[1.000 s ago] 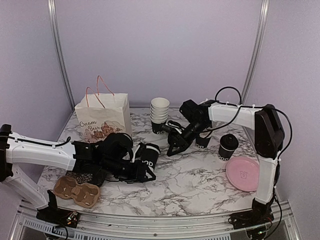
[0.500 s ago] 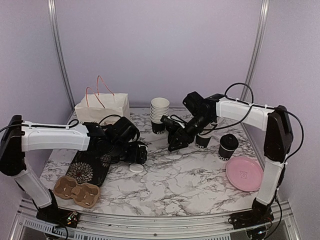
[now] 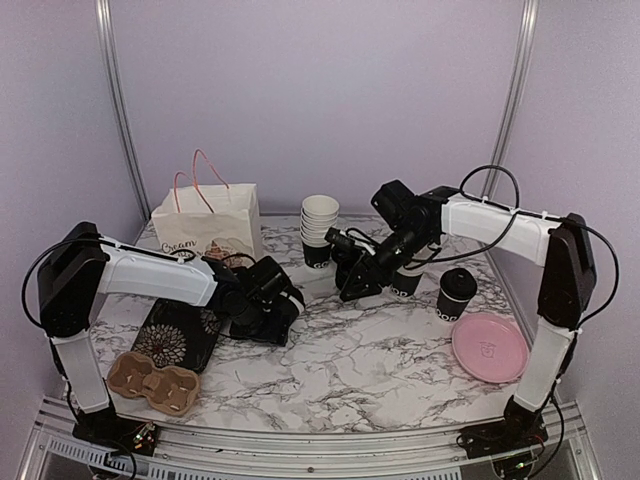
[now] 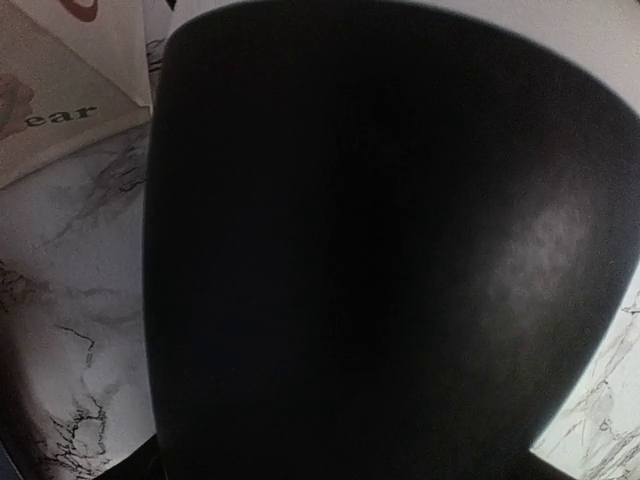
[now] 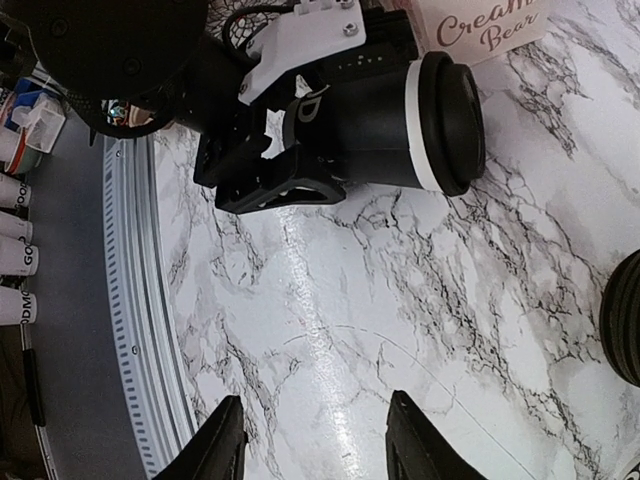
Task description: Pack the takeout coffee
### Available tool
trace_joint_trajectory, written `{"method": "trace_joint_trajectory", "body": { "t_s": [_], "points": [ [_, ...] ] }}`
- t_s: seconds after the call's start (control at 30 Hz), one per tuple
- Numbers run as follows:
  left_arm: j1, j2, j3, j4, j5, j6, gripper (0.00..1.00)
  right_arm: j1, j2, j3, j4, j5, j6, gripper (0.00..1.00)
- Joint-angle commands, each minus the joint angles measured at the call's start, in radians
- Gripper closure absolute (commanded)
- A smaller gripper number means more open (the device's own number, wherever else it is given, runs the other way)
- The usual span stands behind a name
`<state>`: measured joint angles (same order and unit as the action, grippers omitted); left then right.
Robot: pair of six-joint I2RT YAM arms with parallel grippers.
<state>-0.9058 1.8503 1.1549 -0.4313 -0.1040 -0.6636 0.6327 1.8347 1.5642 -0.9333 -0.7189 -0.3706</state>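
A takeout coffee cup (image 5: 380, 120), black with a white band under its black lid, lies on its side at 9 o'clock on the marble desk (image 3: 380, 370), lid toward the cup stack at 12 o'clock; the left fingers (image 5: 250, 190) stand wide about its body, and I cannot tell whether they press it; it fills the left wrist view. The right fingers (image 5: 228, 445) hover apart near 12 o'clock, only bare desk between them. A second lidded cup (image 3: 457, 293) stands upright at 3 o'clock, well apart from the first; a third cup (image 3: 405, 284) stands just behind the right fingers, its top hidden. A pink plate (image 3: 487, 348) lies at 4 o'clock; a cardboard carrier (image 3: 153, 379) at 8 o'clock.
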Motion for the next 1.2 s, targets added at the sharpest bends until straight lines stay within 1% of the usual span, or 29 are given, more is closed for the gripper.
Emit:
{"method": "trace_joint_trajectory", "body": {
  "t_s": [0.0, 0.1, 0.17, 0.27, 0.4, 0.47, 0.5, 0.6, 0.67, 0.87, 0.97, 1.07, 1.17],
  "points": [
    [0.000, -0.005, 0.017, 0.042, 0.058, 0.040, 0.21, 0.006, 0.000, -0.013, 0.014, -0.014, -0.020, 0.54],
    [-0.010, -0.040, -0.010, 0.078, 0.067, 0.072, 0.22, 0.007, 0.006, -0.029, 0.016, -0.012, -0.026, 0.54],
    [-0.015, -0.070, -0.060, 0.137, 0.077, 0.091, 0.23, 0.007, 0.008, -0.038, 0.020, -0.011, -0.031, 0.54],
    [-0.020, -0.106, -0.136, 0.266, 0.099, 0.105, 0.23, 0.007, 0.016, -0.035, 0.024, 0.003, -0.039, 0.54],
    [-0.025, -0.142, -0.252, 0.531, 0.168, 0.135, 0.24, 0.007, 0.025, -0.011, 0.026, 0.007, -0.069, 0.48],
    [-0.025, -0.140, -0.287, 0.608, 0.190, 0.149, 0.25, 0.007, 0.033, -0.008, 0.037, 0.021, -0.077, 0.47],
    [-0.025, -0.131, -0.290, 0.618, 0.194, 0.152, 0.26, 0.007, 0.041, -0.006, 0.037, 0.024, -0.080, 0.47],
    [-0.025, -0.087, -0.253, 0.560, 0.181, 0.140, 0.26, 0.007, 0.060, -0.001, 0.033, 0.032, -0.079, 0.47],
    [-0.025, -0.068, -0.238, 0.540, 0.197, 0.121, 0.25, 0.007, 0.063, -0.003, 0.033, 0.028, -0.076, 0.47],
    [-0.025, -0.042, -0.181, 0.467, 0.142, 0.053, 0.14, 0.007, 0.055, -0.004, 0.033, 0.028, -0.066, 0.46],
    [-0.025, 0.002, -0.125, 0.449, 0.132, 0.058, 0.12, 0.007, 0.060, -0.006, 0.034, 0.033, -0.065, 0.46],
    [-0.025, 0.062, -0.047, 0.386, 0.138, 0.071, 0.14, 0.007, 0.068, -0.008, 0.034, 0.038, -0.062, 0.46],
    [-0.024, 0.091, -0.012, 0.347, 0.152, 0.073, 0.21, 0.006, 0.067, -0.009, 0.033, 0.041, -0.061, 0.46]
  ]
}}
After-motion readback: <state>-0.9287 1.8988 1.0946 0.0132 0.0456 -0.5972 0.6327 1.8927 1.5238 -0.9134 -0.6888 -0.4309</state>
